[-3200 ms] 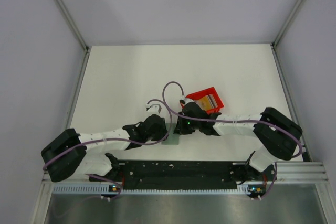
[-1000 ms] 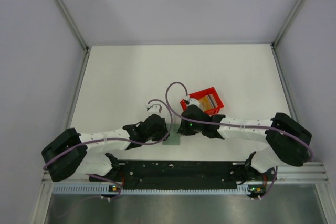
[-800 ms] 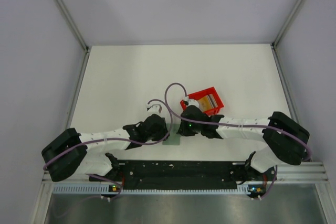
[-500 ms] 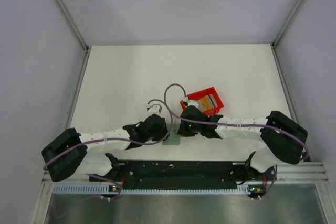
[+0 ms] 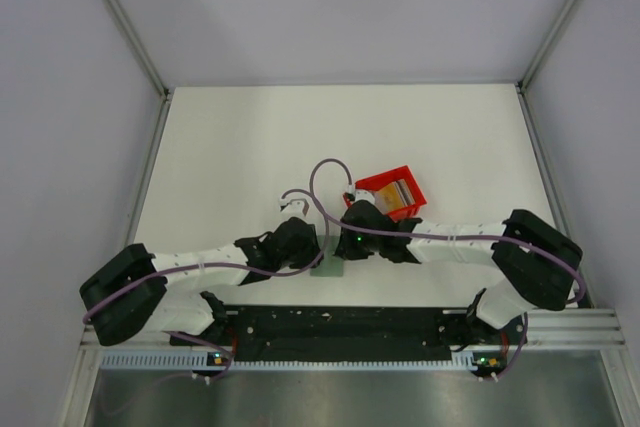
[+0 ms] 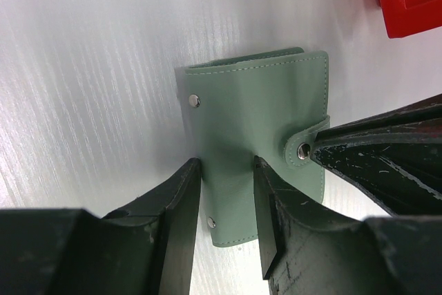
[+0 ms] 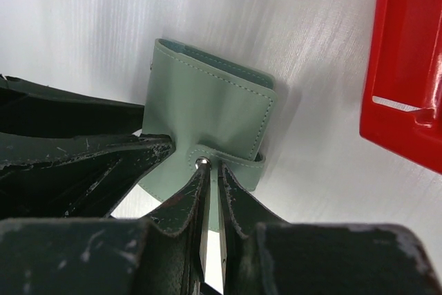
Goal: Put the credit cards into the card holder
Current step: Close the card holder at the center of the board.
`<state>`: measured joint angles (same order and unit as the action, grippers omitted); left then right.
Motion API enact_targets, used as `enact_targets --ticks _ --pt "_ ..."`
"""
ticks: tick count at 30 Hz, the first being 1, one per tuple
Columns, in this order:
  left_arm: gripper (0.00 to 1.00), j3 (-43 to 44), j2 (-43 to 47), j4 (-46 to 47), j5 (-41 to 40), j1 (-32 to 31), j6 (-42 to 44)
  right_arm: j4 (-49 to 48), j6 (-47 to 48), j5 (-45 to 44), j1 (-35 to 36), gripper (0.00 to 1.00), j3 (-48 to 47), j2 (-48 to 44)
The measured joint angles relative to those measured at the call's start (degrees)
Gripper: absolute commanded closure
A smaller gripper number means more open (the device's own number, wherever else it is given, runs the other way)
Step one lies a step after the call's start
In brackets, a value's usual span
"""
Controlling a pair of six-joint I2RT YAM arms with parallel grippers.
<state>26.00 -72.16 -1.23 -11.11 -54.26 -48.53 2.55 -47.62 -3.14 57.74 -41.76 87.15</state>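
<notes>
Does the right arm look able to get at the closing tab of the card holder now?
Probably yes: the right gripper, nearly shut, sits at the tab of the card holder, and the left gripper rests over another edge, leaving it free.

A red bin (image 5: 392, 191) sits on the white bench (image 5: 230, 137), right of centre and turned at an angle to the bench edges. Grey panels (image 5: 60, 97) in metal framing (image 5: 125, 17) enclose the bench on three sides. A slotted aluminium rail (image 5: 570, 325) runs along the near edge.
</notes>
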Motion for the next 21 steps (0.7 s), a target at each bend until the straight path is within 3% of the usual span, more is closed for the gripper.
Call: enact_targets --ticks 21 --pt "0.60 0.0 0.0 0.0 0.0 0.0 0.0 1.4 0.4 -0.8 1.5 0.91 -2.7 1.9"
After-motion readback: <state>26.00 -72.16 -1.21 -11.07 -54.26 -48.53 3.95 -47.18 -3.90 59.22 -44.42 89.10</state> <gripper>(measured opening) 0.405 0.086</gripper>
